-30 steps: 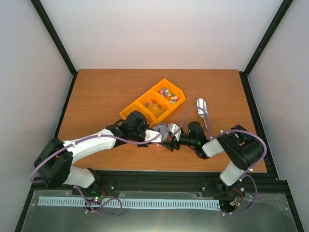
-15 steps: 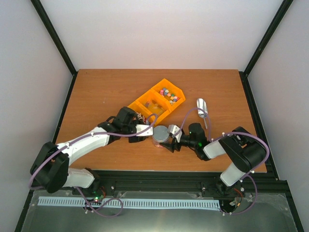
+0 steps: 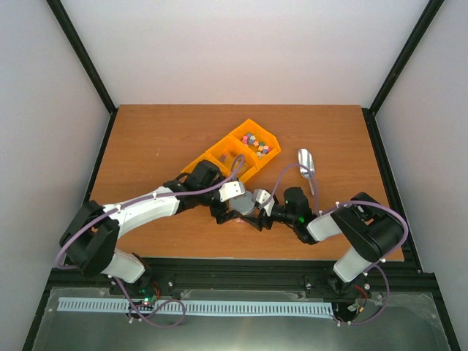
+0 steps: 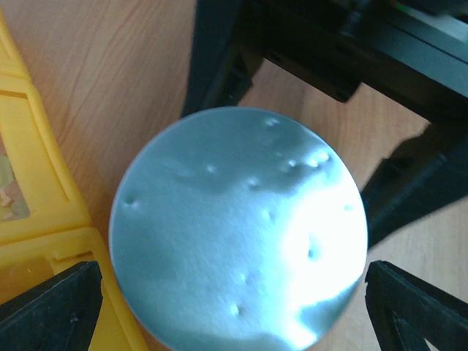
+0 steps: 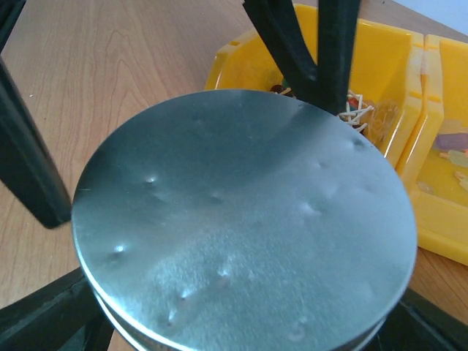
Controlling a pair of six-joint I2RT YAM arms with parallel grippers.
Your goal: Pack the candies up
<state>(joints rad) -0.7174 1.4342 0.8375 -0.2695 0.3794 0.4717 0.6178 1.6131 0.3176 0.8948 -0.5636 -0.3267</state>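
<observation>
Left wrist view, entry one: lid (image 4: 238, 227), silver, round, dimpled, seated flat on the jar (image 3: 243, 209).

Left gripper (image 4: 234, 303): jaws spread wide, one tip at each lower corner of that view, flanking the lid and not closed on it.
- Change: a second ago these jaws were nearly together and the arm was already at the lid.
- You have since opened them fully.

Entry two: right gripper (image 5: 241, 314).
- Its jaws stand wide on either side of the jar, just under the lid rim.
- They look pressed against the jar, though the lid hides the contact itself.
- No change over the same second: the jar is in the same spot on the table (image 3: 146, 146), just in front of the bin.

Entry three: candies (image 3: 256, 141).
- Mixed colours, loose in the far compartment of the bin, well apart from both grippers.
- You cannot tell whether any are in the jar, because the lid covers the inside in every view.

Entry four: scoop (image 3: 306, 162), metal, lying on the table to the right of the bin, with nothing touching it.

Reading: the jar is braced and the left jaws are open around the lid, so your likely next move is to close on the lid and turn it. If that tightens a filled jar, packing is nearly done. If it unscrews an empty one, packing has barely begun.
</observation>
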